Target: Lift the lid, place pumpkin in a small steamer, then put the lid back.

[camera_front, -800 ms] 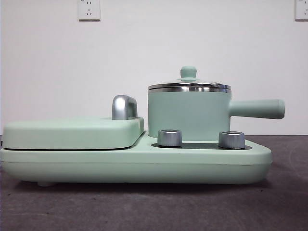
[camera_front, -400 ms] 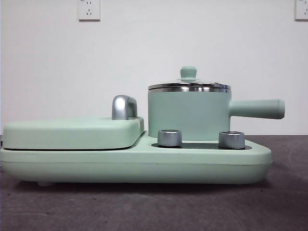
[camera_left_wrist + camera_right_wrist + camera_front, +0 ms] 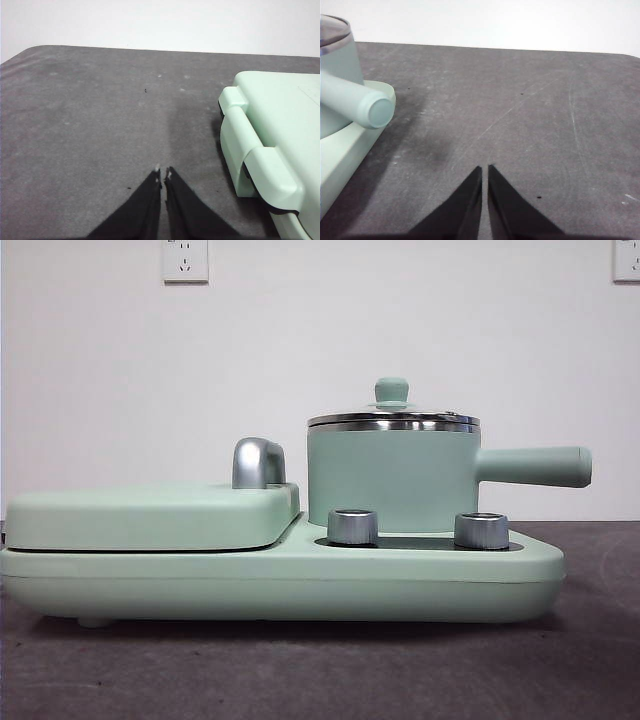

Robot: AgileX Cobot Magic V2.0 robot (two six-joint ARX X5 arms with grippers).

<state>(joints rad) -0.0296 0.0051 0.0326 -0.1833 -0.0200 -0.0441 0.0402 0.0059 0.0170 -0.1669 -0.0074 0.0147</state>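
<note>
Lid point(image 3: 393, 418) sits on small steamer point(image 3: 390, 480), on the cooker base point(image 3: 280, 585). My L gripper point(image 3: 162, 173) and R gripper point(image 3: 484, 169) both closed, empty, over bare table point(image 3: 520, 115).

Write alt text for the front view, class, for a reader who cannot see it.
A mint-green small steamer with its lid on sits on a mint-green cooker base, its long handle pointing right. Beside it lies a flat griddle cover with a chrome handle; two steel knobs stand in front.
</note>
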